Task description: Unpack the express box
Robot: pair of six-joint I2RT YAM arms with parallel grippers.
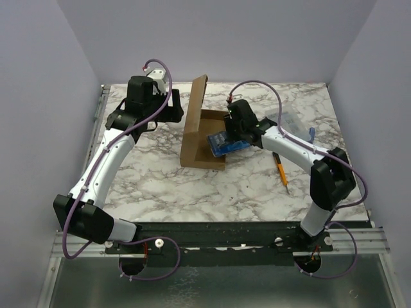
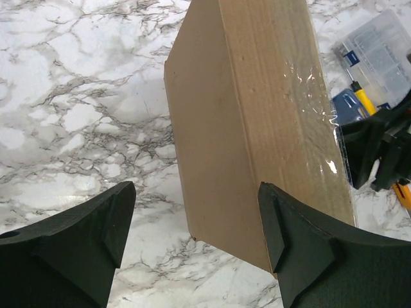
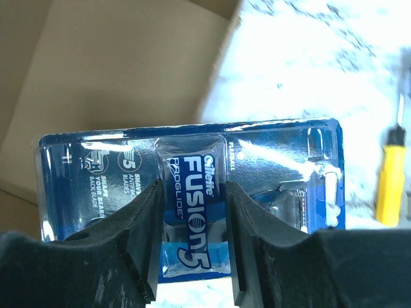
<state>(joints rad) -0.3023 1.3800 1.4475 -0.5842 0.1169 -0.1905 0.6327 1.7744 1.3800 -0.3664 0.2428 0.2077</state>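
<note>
The right gripper (image 3: 191, 196) pinches the flat blue blister-packed razor (image 3: 83, 160) over the right rim of the open plain brown cardboard express box (image 1: 204, 138), mid-table. It should lift clear of that rim and keep the pack level. The left gripper (image 2: 196, 192), jaws spread, faces the upright lid.

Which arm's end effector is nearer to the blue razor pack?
Right. The right end effector grips the blue razor pack over the edge of the open express box; the left end effector hangs open on the other side of the box's upright lid, apart from the pack.
</note>
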